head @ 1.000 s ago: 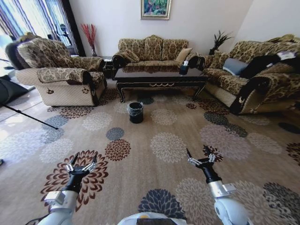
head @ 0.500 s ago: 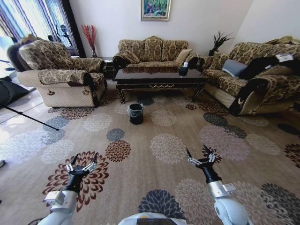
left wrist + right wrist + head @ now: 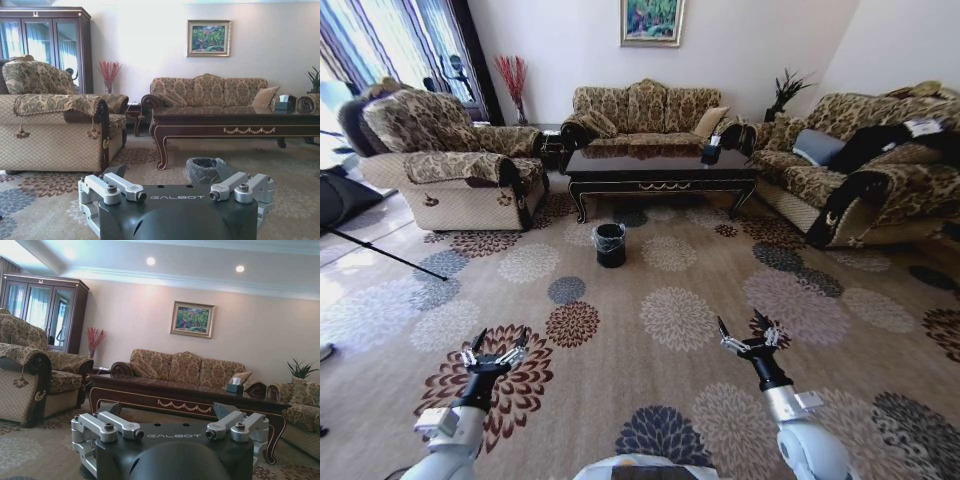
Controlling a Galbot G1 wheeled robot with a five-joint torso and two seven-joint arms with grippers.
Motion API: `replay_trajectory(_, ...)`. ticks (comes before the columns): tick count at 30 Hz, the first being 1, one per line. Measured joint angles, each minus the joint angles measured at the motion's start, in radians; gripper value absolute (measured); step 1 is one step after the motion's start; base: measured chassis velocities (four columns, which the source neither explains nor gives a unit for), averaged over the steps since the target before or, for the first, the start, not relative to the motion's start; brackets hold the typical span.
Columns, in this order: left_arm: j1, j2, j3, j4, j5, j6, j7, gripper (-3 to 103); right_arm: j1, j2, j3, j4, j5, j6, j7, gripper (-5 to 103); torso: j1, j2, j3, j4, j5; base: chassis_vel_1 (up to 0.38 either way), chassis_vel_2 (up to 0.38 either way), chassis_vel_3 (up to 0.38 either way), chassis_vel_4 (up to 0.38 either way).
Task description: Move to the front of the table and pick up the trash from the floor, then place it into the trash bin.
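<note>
Facing the coffee table (image 3: 660,165) and bin (image 3: 610,242), both grippers (image 3: 493,352) (image 3: 748,337) hover with fingers spread wide, empty. No trash is visible on the floor (image 3: 670,320); such litter is probably light and crushable, best pinched gently.

The floor (image 3: 650,250) was beige carpet scattered with round flower medallions in brown, maroon, grey, cream and navy. The table (image 3: 662,165) was glossy near-black with a gold scroll along its edge. The trash bin (image 3: 610,243) was black, lined with a crinkled clear bag. The sofas (image 3: 638,108) and the armchair (image 3: 450,160) wore a brown-and-gold floral damask, the armchair's base in quilted cream. The wall (image 3: 740,45) was off-white, and the painting (image 3: 652,18) showed greens in a gold frame. The left gripper (image 3: 493,352) and the right gripper (image 3: 748,338) had black bodies with silver metal links.
</note>
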Motion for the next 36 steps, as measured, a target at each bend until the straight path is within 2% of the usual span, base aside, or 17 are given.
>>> replay_trajectory(36, 0.000, 0.000, 0.000, 0.000, 0.000, 0.000, 0.000, 100, 0.000, 0.000, 0.000, 0.000, 0.000, 0.000, 0.000, 100, 0.059, 0.151, 0.093, 0.0000, 0.0000, 0.000, 0.000, 0.000, 0.000)
